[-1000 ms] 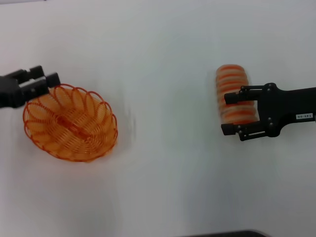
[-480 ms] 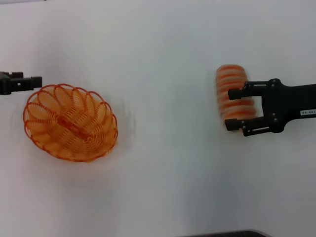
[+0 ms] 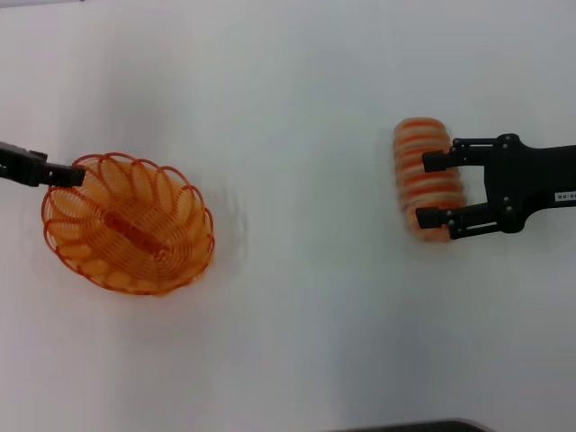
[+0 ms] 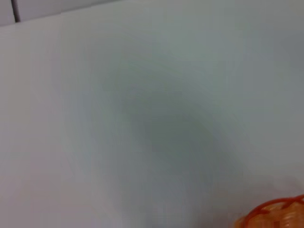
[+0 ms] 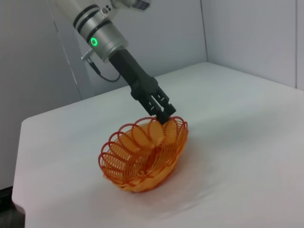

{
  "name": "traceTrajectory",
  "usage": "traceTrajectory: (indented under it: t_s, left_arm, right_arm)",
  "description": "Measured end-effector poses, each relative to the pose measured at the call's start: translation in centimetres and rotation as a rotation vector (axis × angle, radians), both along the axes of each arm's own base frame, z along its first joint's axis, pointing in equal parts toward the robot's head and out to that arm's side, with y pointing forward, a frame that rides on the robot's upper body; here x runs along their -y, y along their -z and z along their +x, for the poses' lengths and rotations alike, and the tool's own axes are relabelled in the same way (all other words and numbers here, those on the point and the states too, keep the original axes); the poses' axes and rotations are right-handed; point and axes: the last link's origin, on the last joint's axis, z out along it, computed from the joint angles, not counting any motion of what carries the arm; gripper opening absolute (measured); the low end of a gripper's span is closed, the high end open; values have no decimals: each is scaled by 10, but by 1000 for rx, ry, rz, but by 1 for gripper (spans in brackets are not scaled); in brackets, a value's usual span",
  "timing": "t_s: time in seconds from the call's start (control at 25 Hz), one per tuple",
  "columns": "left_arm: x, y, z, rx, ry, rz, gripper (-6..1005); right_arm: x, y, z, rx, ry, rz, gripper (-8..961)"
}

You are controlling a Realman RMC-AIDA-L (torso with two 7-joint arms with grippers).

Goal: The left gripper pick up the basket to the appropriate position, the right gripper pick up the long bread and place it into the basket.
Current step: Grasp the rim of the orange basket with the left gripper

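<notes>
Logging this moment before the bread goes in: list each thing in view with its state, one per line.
basket: upright on the table, nothing in it.
long bread: lying on the table, outside the basket.
left gripper: at the basket's rim.
right gripper: open, its fingers above the long bread.

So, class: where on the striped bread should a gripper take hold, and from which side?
Grip the bread across its narrow middle, coming from its long side. It lies flat, and its rounded ends would slip. The right gripper is open above it, its fingers spaced along its length.
</notes>
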Motion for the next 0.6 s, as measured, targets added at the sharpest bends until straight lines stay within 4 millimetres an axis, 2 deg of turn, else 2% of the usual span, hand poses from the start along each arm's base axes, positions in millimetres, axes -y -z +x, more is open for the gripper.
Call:
traceTrajectory:
  t_s: [0.6]
  left_arm:
    - [-1, 14, 8, -91, -2, -71, 677]
  right_arm:
    - [-2, -6, 1, 5, -1, 9, 869]
